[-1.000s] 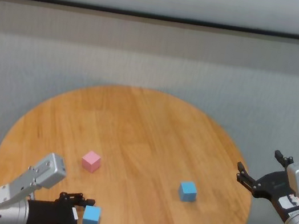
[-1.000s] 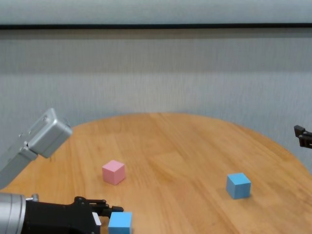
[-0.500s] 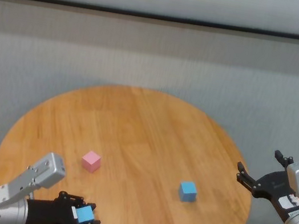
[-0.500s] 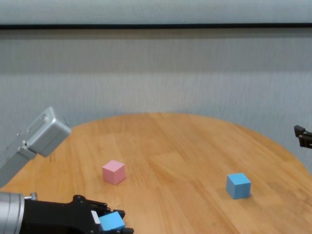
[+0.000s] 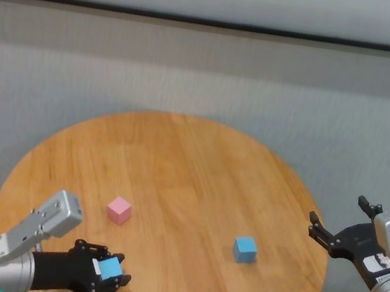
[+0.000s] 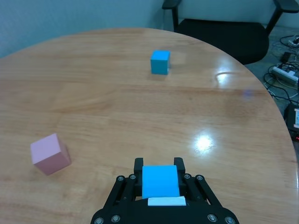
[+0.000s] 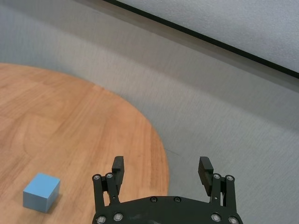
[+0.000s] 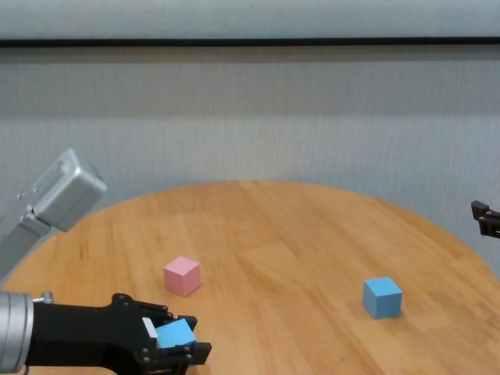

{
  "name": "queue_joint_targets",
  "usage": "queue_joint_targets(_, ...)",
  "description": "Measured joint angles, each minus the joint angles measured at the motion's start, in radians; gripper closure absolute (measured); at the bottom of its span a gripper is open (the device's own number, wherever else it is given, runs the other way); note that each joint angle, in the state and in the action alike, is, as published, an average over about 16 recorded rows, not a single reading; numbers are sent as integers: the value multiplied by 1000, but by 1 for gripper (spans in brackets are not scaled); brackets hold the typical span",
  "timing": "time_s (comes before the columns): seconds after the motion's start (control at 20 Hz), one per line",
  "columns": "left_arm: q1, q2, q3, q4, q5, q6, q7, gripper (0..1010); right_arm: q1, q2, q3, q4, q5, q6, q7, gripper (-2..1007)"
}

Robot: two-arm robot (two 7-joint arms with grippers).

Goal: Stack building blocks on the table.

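Observation:
My left gripper (image 5: 106,274) is shut on a light blue block (image 5: 110,269), held a little above the round wooden table (image 5: 184,167) near its front left edge. The held block also shows in the left wrist view (image 6: 160,181) and the chest view (image 8: 176,333). A pale pink block (image 5: 119,210) sits on the table just beyond the left gripper; it also shows in the chest view (image 8: 182,276). A second light blue block (image 5: 245,249) sits right of centre. My right gripper (image 5: 332,232) is open and empty, off the table's right edge; the right wrist view (image 7: 161,173) shows it too.
A grey wall runs behind the table. In the left wrist view a dark office chair (image 6: 224,28) stands past the table's far edge, with cables (image 6: 286,72) on the floor beside it.
My left gripper has closed on the light blue block and lifted it off the table, tilting it slightly. The right arm and the other two blocks have not moved.

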State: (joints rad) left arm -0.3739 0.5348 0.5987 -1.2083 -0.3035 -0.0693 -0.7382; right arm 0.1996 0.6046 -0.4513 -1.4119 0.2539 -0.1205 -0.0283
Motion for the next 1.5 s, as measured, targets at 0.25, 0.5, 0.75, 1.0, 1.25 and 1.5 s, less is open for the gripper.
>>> queue_joint_targets(0.25,-11,-15,-16,-22,1,24,38,609,0,0,0,0,0,0,0,5)
queue_joint_targets(0.5,-44,-56,-31,-25,6,52,84,609,0,0,0,0,0,0,0,5)
queue_joint_targets(0.75,-92,-116,-40,1,16,77,128,609,0,0,0,0,0,0,0,4)
queue_joint_targets(1.0,-140,-180,-41,62,30,93,155,609,0,0,0,0,0,0,0,4)
queue_joint_targets(1.25,-183,-239,-38,150,46,94,170,609,0,0,0,0,0,0,0,4)
queue_joint_targets(1.5,-223,-293,-38,246,64,80,186,609,0,0,0,0,0,0,0,5)
